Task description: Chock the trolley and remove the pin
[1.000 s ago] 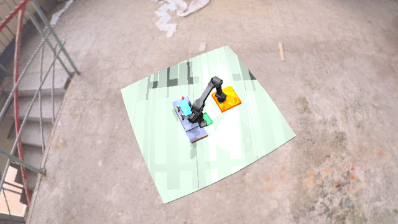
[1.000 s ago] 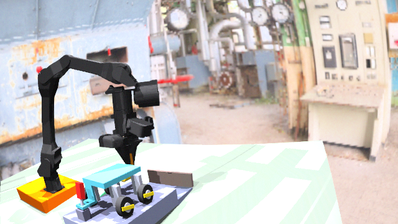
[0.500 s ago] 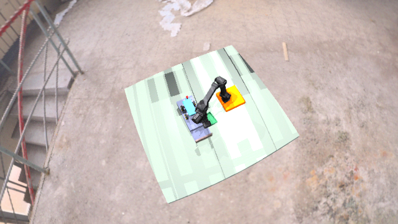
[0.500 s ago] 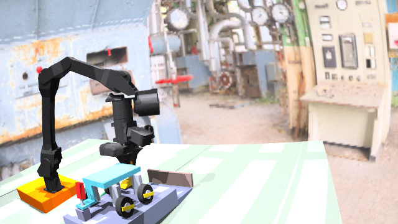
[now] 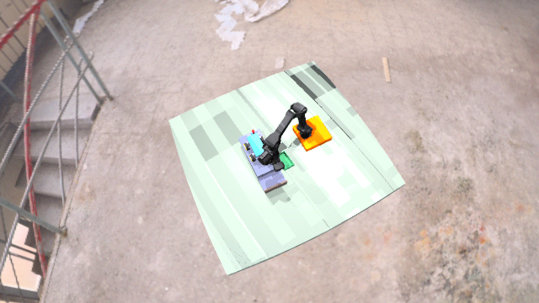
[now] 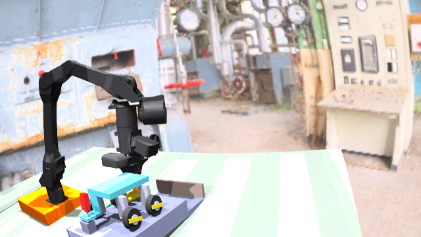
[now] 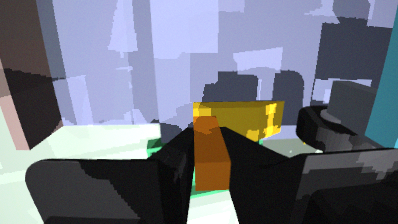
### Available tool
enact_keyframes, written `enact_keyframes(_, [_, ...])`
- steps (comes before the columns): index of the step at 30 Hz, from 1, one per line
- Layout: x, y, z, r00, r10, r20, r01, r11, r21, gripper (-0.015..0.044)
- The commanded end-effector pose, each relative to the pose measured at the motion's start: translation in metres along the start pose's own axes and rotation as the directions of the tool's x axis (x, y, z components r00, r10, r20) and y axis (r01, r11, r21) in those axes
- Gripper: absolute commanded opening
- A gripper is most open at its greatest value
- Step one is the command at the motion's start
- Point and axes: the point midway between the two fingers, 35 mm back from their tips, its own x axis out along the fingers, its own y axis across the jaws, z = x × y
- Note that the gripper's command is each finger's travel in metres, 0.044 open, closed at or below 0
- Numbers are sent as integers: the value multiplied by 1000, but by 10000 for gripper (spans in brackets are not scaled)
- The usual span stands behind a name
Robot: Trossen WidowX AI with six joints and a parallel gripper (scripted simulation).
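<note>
The gripper (image 6: 134, 171) (image 7: 206, 134) is pointing down beside the trolley (image 5: 255, 144) (image 6: 119, 185), and its fingers are clenching the orange handle (image 7: 212, 160) of the yellow chock (image 6: 133, 196) (image 7: 250, 119); this chock is showing behind the trolley's near wheels in the exterior view; the stop pin (image 5: 253, 131) (image 6: 84, 202) is standing upright at the trolley's end, and the green tray (image 5: 286, 161) is lying near the trolley

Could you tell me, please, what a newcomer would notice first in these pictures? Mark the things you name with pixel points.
Probably the bright cyan-topped trolley (image 5: 255, 144) (image 6: 120, 185) on the lavender ramp (image 5: 263, 170) (image 6: 171, 210), with the red-headed stop pin (image 5: 253, 131) (image 6: 84, 202) at its uphill end. Next comes the black arm (image 5: 283, 126) (image 6: 50, 122), rising from an orange base plate (image 5: 322, 136) (image 6: 31, 207) and reaching over to the trolley's far side in the exterior view.
</note>
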Motion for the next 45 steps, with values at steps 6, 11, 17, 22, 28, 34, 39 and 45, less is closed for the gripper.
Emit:
enact_keyframes(6, [0, -10, 0, 1000, -3, 7, 3, 1000, -6, 0])
enact_keyframes(11, [0, -15, 0, 1000, -3, 7, 3, 1000, -6, 0])
enact_keyframes(17, [0, -21, 0, 1000, -4, 7, 4, 1000, -6, 0])
enact_keyframes(22, [0, -18, 0, 1000, 3, 2, -3, 1000, -2, 0])
enact_keyframes(28, [0, -18, 0, 1000, 3, 2, -3, 1000, -2, 0])
enact_keyframes(34, [0, -18, 0, 1000, 3, 2, -3, 1000, -2, 158])
enact_keyframes(39, [-3, -18, 0, 1000, 2, 3, -2, 1000, -3, 190])
enact_keyframes(45, [-25, -18, -1, 1000, -3, 7, 3, 1000, -5, 190])
